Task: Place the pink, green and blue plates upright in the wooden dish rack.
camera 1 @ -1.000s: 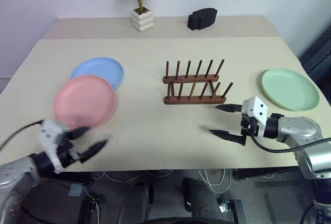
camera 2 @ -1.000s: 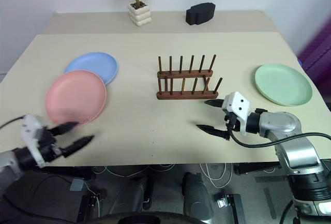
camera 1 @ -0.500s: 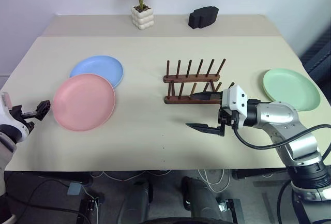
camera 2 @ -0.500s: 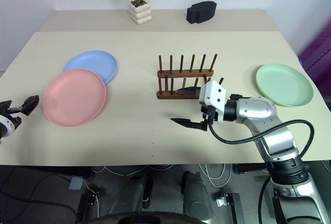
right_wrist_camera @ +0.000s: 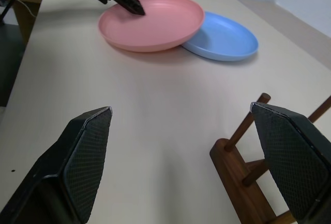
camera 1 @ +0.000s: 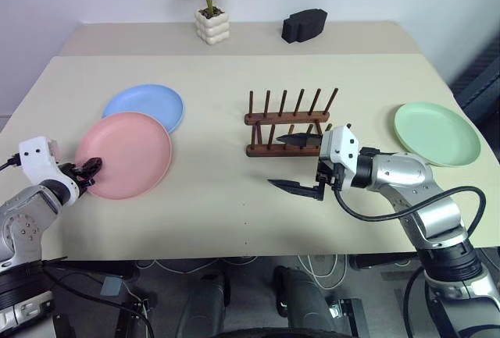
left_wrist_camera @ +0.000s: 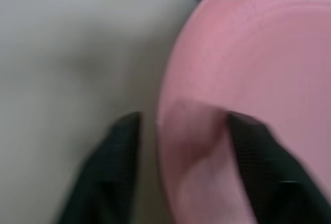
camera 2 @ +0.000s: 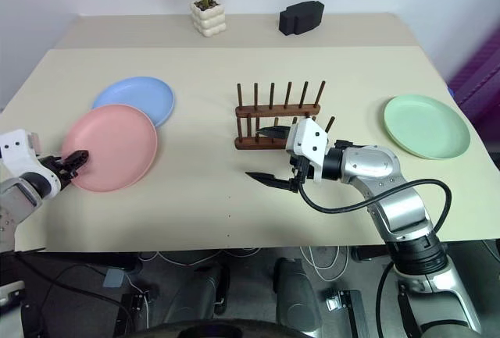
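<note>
1. The left gripper point(camera 1: 88, 168) sits at the outer rim of the pink plate point(camera 1: 125, 154); its fingers point(left_wrist_camera: 111, 175) straddle the rim, one over the plate, one outside it (whether they pinch it cannot be told).
2. The blue plate point(camera 1: 144, 104) lies partly under the pink plate's far edge.
3. The right gripper point(camera 1: 291, 163) has its fingers wide apart, empty, one finger above the front of the wooden dish rack point(camera 1: 287, 123).
4. The green plate point(camera 1: 436, 133) lies flat, well behind that gripper's wrist.
</note>
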{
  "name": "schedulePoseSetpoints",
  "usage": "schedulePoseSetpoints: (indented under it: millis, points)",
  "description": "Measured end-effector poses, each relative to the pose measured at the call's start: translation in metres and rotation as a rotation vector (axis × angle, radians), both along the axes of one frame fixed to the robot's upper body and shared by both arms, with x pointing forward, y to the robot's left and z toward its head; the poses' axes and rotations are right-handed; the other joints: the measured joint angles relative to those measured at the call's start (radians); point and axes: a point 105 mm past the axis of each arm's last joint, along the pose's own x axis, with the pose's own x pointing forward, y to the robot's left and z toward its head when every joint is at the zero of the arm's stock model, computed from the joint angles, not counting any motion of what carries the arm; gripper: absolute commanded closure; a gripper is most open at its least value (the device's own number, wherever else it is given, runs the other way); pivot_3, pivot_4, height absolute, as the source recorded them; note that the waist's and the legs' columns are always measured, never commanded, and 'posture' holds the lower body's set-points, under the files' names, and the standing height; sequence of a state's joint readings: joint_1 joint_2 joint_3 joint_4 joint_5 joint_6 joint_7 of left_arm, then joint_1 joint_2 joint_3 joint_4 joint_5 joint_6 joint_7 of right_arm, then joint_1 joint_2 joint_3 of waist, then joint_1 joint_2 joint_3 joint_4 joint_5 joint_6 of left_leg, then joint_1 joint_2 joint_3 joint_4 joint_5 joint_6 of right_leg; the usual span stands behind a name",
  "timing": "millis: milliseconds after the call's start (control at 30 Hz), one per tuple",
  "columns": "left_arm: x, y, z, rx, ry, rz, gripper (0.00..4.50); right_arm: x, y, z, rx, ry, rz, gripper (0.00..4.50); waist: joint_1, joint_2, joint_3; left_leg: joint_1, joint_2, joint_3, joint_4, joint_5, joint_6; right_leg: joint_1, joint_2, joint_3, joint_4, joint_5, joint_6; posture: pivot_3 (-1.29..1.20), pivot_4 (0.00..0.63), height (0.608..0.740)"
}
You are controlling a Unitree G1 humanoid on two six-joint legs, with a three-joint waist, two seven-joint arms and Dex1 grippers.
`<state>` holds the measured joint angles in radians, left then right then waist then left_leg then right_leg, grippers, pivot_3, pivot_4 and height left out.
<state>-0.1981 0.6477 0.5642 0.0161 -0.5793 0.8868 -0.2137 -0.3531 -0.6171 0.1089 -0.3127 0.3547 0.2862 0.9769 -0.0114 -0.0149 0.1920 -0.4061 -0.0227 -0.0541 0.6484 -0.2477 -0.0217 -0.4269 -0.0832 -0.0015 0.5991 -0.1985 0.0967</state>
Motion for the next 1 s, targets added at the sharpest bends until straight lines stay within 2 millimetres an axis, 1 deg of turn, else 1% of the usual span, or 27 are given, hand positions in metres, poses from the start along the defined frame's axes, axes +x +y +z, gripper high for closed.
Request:
schedulePoseSetpoints:
  millis: [67, 133, 233, 333, 467, 567, 633, 700, 733, 800, 867, 900, 933, 1000]
  points:
    - [0.000, 0.001, 0.002, -0.001, -0.014, -0.001, 4.48, 0.000, -0.001, -0.002, 0.000, -0.003, -0.005, 0.11, 0.001, 0.000, 0.000, 0.000, 0.000, 0.000, 0.000, 0.000, 0.000, 0.000, 0.000, 0.000, 0.000, 0.000, 0.000, 0.00, 0.150, 0.736]
    - [0.000, 0.001, 0.005, -0.004, -0.041, -0.006, 4.48, 0.000, 0.000, -0.003, 0.004, -0.010, -0.007, 0.11, 0.002, 0.000, 0.000, 0.000, 0.000, 0.000, 0.000, 0.000, -0.001, 0.000, 0.000, 0.000, 0.000, -0.001, -0.001, 0.00, 0.150, 0.736]
    - [-0.005, 0.001, 0.002, -0.038, -0.079, -0.015, 4.48, 0.001, -0.001, -0.004, 0.005, -0.018, -0.010, 0.11, 0.001, 0.000, 0.000, 0.001, 0.001, 0.000, 0.000, 0.000, -0.001, 0.000, -0.001, 0.000, 0.000, 0.000, -0.002, 0.00, 0.150, 0.736]
    - [-0.012, -0.007, 0.003, -0.070, -0.148, -0.060, 4.48, 0.003, -0.003, -0.005, 0.003, -0.015, -0.015, 0.11, 0.001, 0.000, 0.000, 0.000, 0.002, 0.000, 0.000, 0.000, -0.001, 0.000, -0.001, 0.000, 0.000, 0.000, -0.002, 0.00, 0.150, 0.736]
    - [-0.016, -0.017, 0.020, -0.062, -0.240, -0.112, 4.48, 0.003, -0.002, -0.005, -0.006, -0.019, -0.005, 0.11, 0.003, 0.000, 0.000, 0.000, 0.002, 0.000, 0.000, 0.001, -0.001, 0.000, -0.001, 0.000, 0.000, 0.000, -0.002, 0.00, 0.150, 0.736]
    - [-0.013, -0.022, 0.035, -0.048, -0.298, -0.119, 4.48, 0.007, 0.000, 0.004, -0.022, -0.065, -0.004, 0.11, 0.002, 0.000, 0.000, 0.000, 0.001, 0.000, 0.001, 0.001, -0.001, 0.000, -0.001, 0.000, 0.000, 0.000, -0.002, 0.00, 0.150, 0.736]
    - [-0.009, -0.025, 0.050, -0.026, -0.339, -0.122, 4.48, 0.012, 0.001, 0.012, -0.028, -0.105, -0.012, 0.11, 0.002, 0.000, 0.000, 0.000, 0.000, 0.000, 0.001, 0.001, -0.001, 0.000, 0.000, 0.000, 0.000, 0.000, -0.002, 0.00, 0.150, 0.736]
    - [-0.001, -0.032, 0.070, 0.040, -0.374, -0.141, 4.48, 0.018, 0.001, 0.019, -0.050, -0.158, -0.029, 0.11, 0.003, -0.001, 0.000, 0.000, 0.000, 0.001, 0.001, 0.001, -0.001, 0.000, 0.000, 0.000, 0.000, 0.000, -0.002, 0.00, 0.150, 0.736]
    - [0.005, -0.038, 0.085, 0.101, -0.395, -0.161, 4.48, 0.021, 0.001, 0.023, -0.068, -0.195, -0.037, 0.11, 0.004, -0.002, 0.000, 0.000, -0.001, 0.001, 0.001, 0.001, -0.002, 0.000, 0.001, 0.000, 0.001, 0.000, -0.002, 0.00, 0.150, 0.736]
    - [0.017, -0.053, 0.121, 0.208, -0.474, -0.197, 4.48, 0.026, 0.007, 0.030, -0.114, -0.278, -0.039, 0.11, 0.005, -0.002, 0.001, -0.001, -0.002, 0.001, 0.001, 0.002, -0.003, 0.000, 0.001, 0.000, 0.000, 0.000, -0.002, 0.00, 0.150, 0.736]
    - [0.024, -0.074, 0.163, 0.282, -0.601, -0.235, 4.48, 0.030, 0.015, 0.040, -0.145, -0.363, -0.039, 0.11, 0.002, -0.002, 0.001, -0.001, -0.002, 0.001, 0.001, 0.002, -0.003, 0.000, 0.001, 0.000, 0.000, 0.002, 0.001, 0.00, 0.150, 0.736]
    - [0.024, -0.083, 0.178, 0.303, -0.655, -0.253, 4.48, 0.032, 0.021, 0.046, -0.146, -0.402, -0.036, 0.11, 0.001, -0.002, 0.001, -0.001, -0.002, 0.001, 0.000, 0.002, -0.003, 0.000, 0.001, 0.000, 0.000, 0.002, 0.001, 0.00, 0.150, 0.736]
    - [0.026, -0.093, 0.191, 0.319, -0.697, -0.272, 4.48, 0.034, 0.026, 0.051, -0.148, -0.448, -0.041, 0.11, -0.003, -0.002, 0.001, 0.000, -0.002, 0.002, 0.000, 0.002, -0.003, 0.000, 0.001, 0.000, 0.000, 0.002, 0.002, 0.00, 0.150, 0.736]
    - [0.030, -0.109, 0.206, 0.342, -0.743, -0.296, 4.48, 0.039, 0.039, 0.061, -0.147, -0.526, -0.053, 0.11, -0.008, -0.002, 0.001, 0.000, -0.001, 0.002, -0.001, 0.002, -0.004, -0.002, 0.001, 0.001, 0.001, 0.003, 0.003, 0.00, 0.150, 0.736]
